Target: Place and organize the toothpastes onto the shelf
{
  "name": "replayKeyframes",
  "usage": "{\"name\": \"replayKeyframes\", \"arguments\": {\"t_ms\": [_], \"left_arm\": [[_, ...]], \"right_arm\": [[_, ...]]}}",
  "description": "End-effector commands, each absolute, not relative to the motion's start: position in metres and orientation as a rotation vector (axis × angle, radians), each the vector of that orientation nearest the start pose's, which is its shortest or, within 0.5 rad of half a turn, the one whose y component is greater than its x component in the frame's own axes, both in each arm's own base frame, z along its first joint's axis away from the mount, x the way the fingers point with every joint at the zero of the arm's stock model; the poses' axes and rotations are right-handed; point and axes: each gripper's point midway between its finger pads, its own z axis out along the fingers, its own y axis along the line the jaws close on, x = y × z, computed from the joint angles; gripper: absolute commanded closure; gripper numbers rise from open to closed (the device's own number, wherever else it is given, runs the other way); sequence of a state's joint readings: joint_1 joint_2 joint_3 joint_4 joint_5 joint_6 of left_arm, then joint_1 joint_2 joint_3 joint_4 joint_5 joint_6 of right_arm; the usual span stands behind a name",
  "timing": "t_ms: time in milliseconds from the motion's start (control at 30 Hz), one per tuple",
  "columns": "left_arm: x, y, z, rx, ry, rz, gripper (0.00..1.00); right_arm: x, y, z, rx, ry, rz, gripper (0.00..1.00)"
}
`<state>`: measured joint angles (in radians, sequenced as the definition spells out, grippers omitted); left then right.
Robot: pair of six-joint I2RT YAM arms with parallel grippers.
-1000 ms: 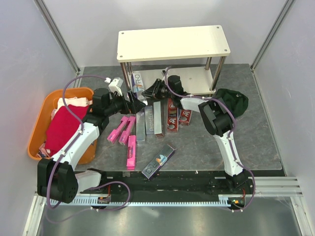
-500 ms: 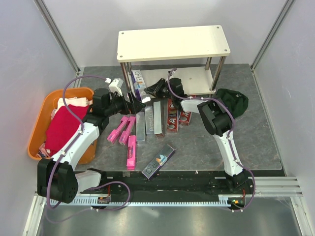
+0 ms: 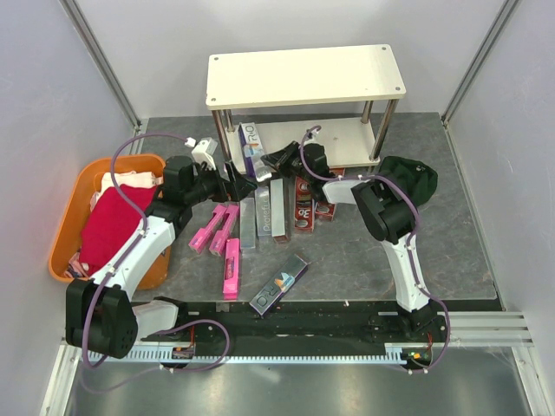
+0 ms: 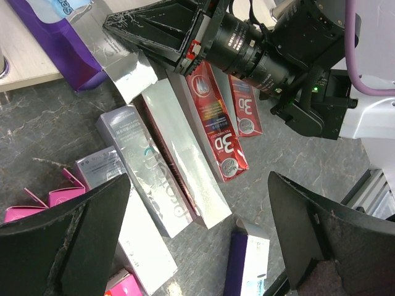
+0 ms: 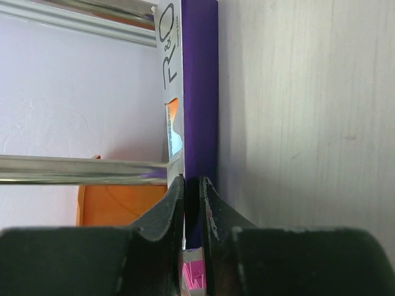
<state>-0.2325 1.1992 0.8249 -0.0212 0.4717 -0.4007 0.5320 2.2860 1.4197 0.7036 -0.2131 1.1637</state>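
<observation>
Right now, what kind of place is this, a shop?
Likely a robot test booth, not a shop: bare white walls box it in, a left arm and right arm are bolted to the table's edge, and toothpaste boxes lie loose by one small shelf.

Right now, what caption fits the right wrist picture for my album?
Right gripper pinches a purple toothpaste box beside the cream shelf board.

I work in a robotics lab cell: bare white panel walls, aluminium frame posts, a grey slab table and a cable rail at my base.
</observation>
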Motion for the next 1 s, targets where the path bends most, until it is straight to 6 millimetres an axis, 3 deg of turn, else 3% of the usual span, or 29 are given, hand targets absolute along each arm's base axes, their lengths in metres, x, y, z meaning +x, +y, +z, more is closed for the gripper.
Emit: {"name": "replayKeyframes", "arguments": {"t_ms": [0, 100, 133, 200, 233, 400, 533, 767, 967], "left_arm": [[0.334, -0.172, 0.208, 0.183, 1.993, -0.825, 0.0], [0.334, -0.171, 0.207, 0.183, 1.993, -0.825, 0.0], [0.334, -0.172, 0.208, 0.183, 1.993, -0.825, 0.0], [0.334, -0.172, 0.208, 0.185, 1.989, -0.824, 0.0], [0.334, -0.172, 0.208, 0.186, 1.991, -0.826, 0.0], [0.333, -0.17, 0.212, 0.184, 1.98, -0.82, 0.0], [0.332, -0.17, 0.212, 0.183, 1.98, -0.818, 0.0], [0.331, -0.17, 0.212, 0.184, 1.979, -0.82, 0.0], [0.329, -0.17, 0.211, 0.18, 1.981, -0.824, 0.0]], "right_arm": [[0.516, 0.387, 0.158, 0.465, 1.749, 1.423, 0.97], [0.522, 0.394, 0.16, 0.478, 1.738, 1.413, 0.96], [0.526, 0.401, 0.171, 0.462, 1.722, 1.429, 0.96], [0.526, 0.412, 0.157, 0.448, 1.775, 1.423, 0.96], [0.527, 0.418, 0.164, 0.435, 1.764, 1.439, 0.96], [0.527, 0.429, 0.151, 0.417, 1.808, 1.436, 0.91], [0.522, 0.432, 0.15, 0.393, 1.819, 1.45, 0.79], [0.514, 0.43, 0.164, 0.333, 1.782, 1.472, 0.39], [0.507, 0.422, 0.183, 0.295, 1.775, 1.429, 0.32]]}}
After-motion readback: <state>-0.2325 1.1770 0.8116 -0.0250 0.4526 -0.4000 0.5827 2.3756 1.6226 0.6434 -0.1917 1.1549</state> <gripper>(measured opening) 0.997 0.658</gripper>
